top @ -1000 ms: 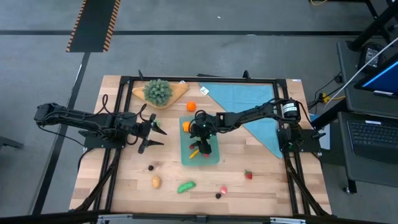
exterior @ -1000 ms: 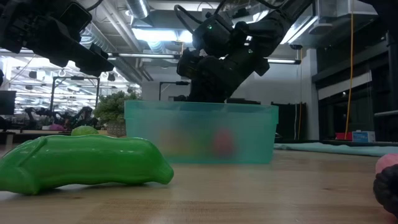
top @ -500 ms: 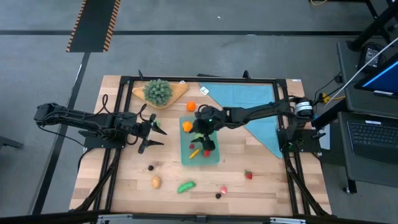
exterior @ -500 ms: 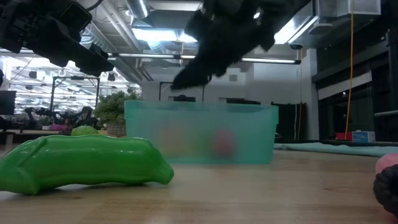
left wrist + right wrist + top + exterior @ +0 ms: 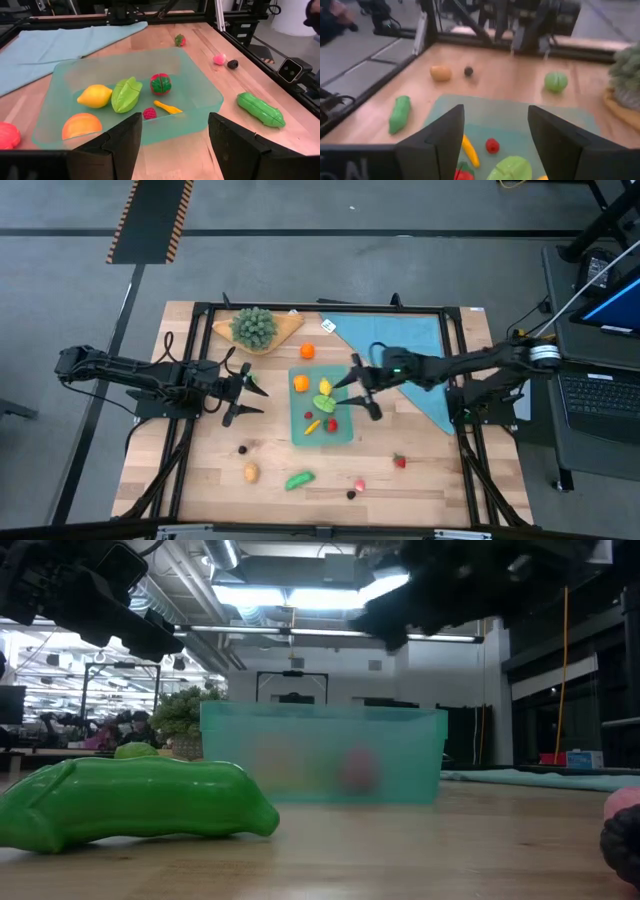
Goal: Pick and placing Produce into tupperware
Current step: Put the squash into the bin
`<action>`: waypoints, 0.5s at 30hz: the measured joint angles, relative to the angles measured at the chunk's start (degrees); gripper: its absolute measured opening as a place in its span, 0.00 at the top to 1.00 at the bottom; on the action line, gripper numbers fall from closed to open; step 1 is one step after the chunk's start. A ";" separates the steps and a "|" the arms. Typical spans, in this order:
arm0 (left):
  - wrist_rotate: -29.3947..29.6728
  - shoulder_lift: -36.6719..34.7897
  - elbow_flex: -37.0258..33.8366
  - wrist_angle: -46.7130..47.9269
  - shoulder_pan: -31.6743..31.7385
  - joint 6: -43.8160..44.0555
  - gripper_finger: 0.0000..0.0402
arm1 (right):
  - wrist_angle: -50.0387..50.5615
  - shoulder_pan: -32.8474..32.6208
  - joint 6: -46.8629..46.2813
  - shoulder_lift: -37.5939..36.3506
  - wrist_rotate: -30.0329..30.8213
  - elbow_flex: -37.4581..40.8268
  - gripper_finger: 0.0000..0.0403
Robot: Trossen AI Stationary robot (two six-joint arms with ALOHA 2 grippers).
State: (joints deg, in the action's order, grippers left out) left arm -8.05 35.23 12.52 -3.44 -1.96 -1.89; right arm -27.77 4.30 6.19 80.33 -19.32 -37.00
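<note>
As the right gripper [image 5: 362, 392] pulls back from the tupperware [image 5: 297, 433], where it was reaching down among the contents a second ago, it now hovers over the container's right rim with its jaws apart and nothing between them. A green leaf-shaped piece [image 5: 323, 402] and a yellow lemon [image 5: 324, 387] now lie uncovered in the middle of the container, so the latest delivery looks complete and another pick is due.

Inside the container also sit an orange fruit [image 5: 300, 383], a red piece [image 5: 331, 423], a small raspberry [image 5: 149, 113] and a thin yellow pepper [image 5: 312, 426]. The left gripper [image 5: 243, 393] has not moved, waiting over the desk [image 5: 200, 470] to the left of the container, jaws part-open and empty.

Still loose on the desk are an orange [image 5: 307, 351] just beyond the container, a green pea pod [image 5: 299, 480], a tan potato [image 5: 250, 472], a dark berry [image 5: 242, 449], a strawberry [image 5: 399, 461], a pink piece [image 5: 359, 482] and a black one [image 5: 351, 494].

A leafy green bunch [image 5: 254, 326] rests on a wooden board [image 5: 290, 325] at the far edge, beside a light-blue cloth [image 5: 400, 340]. Nothing appears to block the loose pieces, though they lie spread across the near half.
</note>
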 joint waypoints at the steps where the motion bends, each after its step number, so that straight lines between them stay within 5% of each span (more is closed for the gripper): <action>1: 0.00 -0.01 0.00 0.00 0.00 0.01 0.45 | -0.97 0.25 -0.10 -2.25 -0.08 1.71 0.45; 15: 0.00 -0.01 0.01 -0.07 -0.32 2.69 0.45 | -1.64 1.70 -2.98 -25.92 0.15 17.40 0.45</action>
State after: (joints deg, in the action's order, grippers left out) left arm -8.05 35.22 12.53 -3.51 -2.28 0.80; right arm -29.41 6.00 3.21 54.40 -19.17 -19.60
